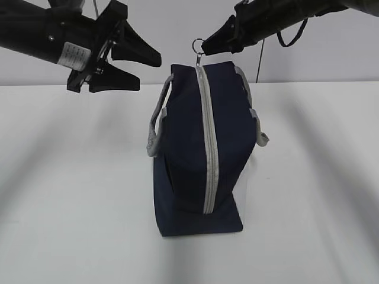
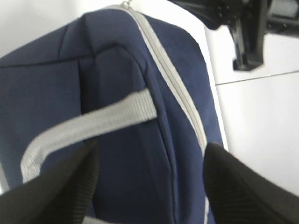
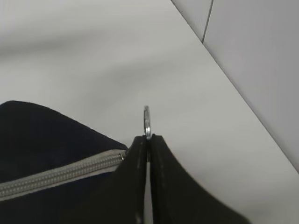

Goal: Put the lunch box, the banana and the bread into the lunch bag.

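Observation:
The navy lunch bag [image 1: 195,160] stands in the middle of the white table, its grey zipper strip [image 1: 208,142] closed along the top. My right gripper [image 1: 208,46] is shut on the metal ring pull [image 1: 198,46] at the bag's far end; the ring [image 3: 147,120] sticks out above its closed fingertips. My left gripper [image 1: 145,72] is open and empty, in the air to the left of the bag's far end. In the left wrist view the bag [image 2: 117,116] and a grey handle [image 2: 88,123] fill the frame. The lunch box, banana and bread are out of view.
The white table [image 1: 71,195] spreads on both sides of the bag. A pale wall [image 1: 177,23] rises behind the table's far edge. Grey handles [image 1: 155,127] hang on both sides of the bag.

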### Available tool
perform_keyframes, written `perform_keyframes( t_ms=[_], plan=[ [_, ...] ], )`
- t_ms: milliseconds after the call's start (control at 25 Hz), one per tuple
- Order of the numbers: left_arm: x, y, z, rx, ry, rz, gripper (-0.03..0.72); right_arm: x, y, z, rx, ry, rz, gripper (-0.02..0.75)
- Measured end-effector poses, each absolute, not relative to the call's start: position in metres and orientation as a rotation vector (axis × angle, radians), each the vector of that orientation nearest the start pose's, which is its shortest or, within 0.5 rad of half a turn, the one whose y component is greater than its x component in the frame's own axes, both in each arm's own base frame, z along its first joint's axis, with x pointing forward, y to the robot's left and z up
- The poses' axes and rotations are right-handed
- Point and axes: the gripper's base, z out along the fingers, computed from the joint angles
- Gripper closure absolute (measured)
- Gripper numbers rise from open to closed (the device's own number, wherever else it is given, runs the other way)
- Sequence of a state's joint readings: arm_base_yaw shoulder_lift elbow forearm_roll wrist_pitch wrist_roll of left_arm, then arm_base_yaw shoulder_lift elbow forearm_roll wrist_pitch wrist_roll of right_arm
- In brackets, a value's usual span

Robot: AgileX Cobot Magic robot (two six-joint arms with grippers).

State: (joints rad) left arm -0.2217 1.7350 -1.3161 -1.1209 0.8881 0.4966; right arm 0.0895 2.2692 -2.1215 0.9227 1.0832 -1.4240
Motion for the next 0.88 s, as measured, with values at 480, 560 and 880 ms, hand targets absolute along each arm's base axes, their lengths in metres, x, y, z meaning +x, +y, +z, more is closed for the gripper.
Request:
perform_keyframes(
  t_ms=[480, 560, 880],
  plan=[
    [0.409, -0.179, 0.267, 0.146, 2.417, -1.241, 0.215, 0.494, 0.11, 0.27, -1.31, 1.784, 0.567, 0.754],
    [0.414, -0.186, 0.266, 0.153, 2.41, -1.246, 0.217, 0.494, 0.11, 0.27, -1.31, 1.784, 0.568, 0.754],
    [0.422, -0.201, 0.249, 0.169, 2.435, -1.222, 0.445, 0.493, 0.11, 0.27, -1.322, 1.778, 0.574, 0.754]
  ],
)
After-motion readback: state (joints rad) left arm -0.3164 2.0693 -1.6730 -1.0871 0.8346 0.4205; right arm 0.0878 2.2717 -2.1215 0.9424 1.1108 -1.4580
